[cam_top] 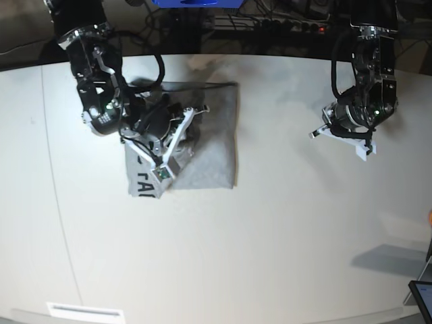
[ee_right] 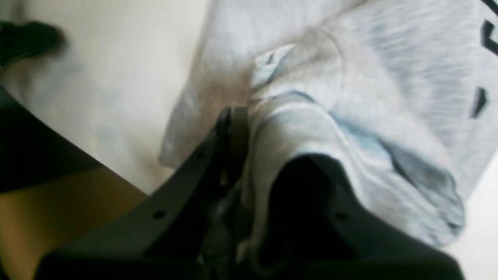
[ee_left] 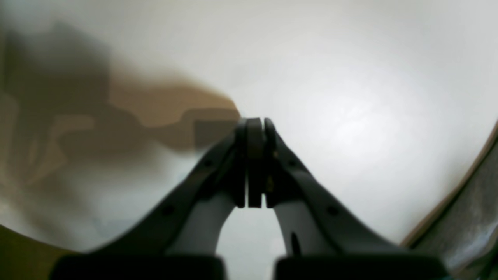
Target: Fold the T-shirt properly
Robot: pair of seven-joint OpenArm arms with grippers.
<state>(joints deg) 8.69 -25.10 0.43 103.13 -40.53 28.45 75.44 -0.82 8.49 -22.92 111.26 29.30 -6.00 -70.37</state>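
Note:
The heather-grey T-shirt [cam_top: 210,150] lies folded into a rough rectangle on the white table [cam_top: 270,223], left of centre, with black letters [cam_top: 144,179] showing at its front left corner. My right gripper [cam_top: 201,111] is high over its back part, shut on a bunched fold of the T-shirt [ee_right: 350,97]. In the right wrist view the cloth drapes over one finger beside the right gripper [ee_right: 242,116], and black print [ee_right: 487,35] shows at the right edge. My left gripper [ee_left: 255,125] is shut and holds nothing. It hovers over bare table far to the right, left gripper [cam_top: 317,133].
Cables and a power strip [cam_top: 270,23] run along the back edge behind the table. A blue object [cam_top: 196,3] sits at the top. A dark device [cam_top: 422,297] shows at the front right corner. A white label [cam_top: 85,312] is on the front edge.

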